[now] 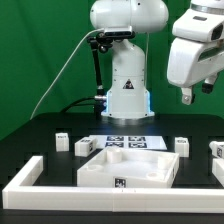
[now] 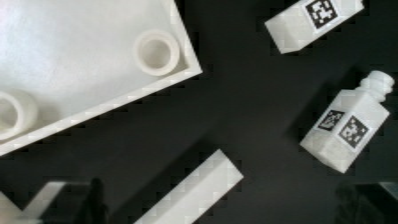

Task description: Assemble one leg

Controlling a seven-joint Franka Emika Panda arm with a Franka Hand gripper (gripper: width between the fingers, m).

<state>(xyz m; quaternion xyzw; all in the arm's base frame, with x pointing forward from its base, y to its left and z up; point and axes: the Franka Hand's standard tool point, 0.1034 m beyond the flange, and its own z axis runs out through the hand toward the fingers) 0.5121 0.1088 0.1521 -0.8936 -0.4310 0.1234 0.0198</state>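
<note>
Several small white legs with square tags lie on the black table. In the exterior view two lie left of the tray (image 1: 60, 141) (image 1: 84, 146) and two lie right of it (image 1: 181, 145) (image 1: 218, 150). The wrist view shows two legs, one with a single tag (image 2: 311, 20) and one with a peg end (image 2: 347, 120). My gripper (image 1: 187, 96) hangs high above the table's right side, over none of the legs. In the wrist view the gripper (image 2: 214, 205) is open and empty, its dark fingers (image 2: 45, 200) wide apart.
The large white square tray panel (image 1: 125, 165) lies in the middle; its round sockets (image 2: 160, 50) show in the wrist view. The marker board (image 1: 127, 141) lies behind it. The L-shaped border bar (image 1: 25, 175) runs along the left and front. A long white bar (image 2: 196, 190) lies below the gripper.
</note>
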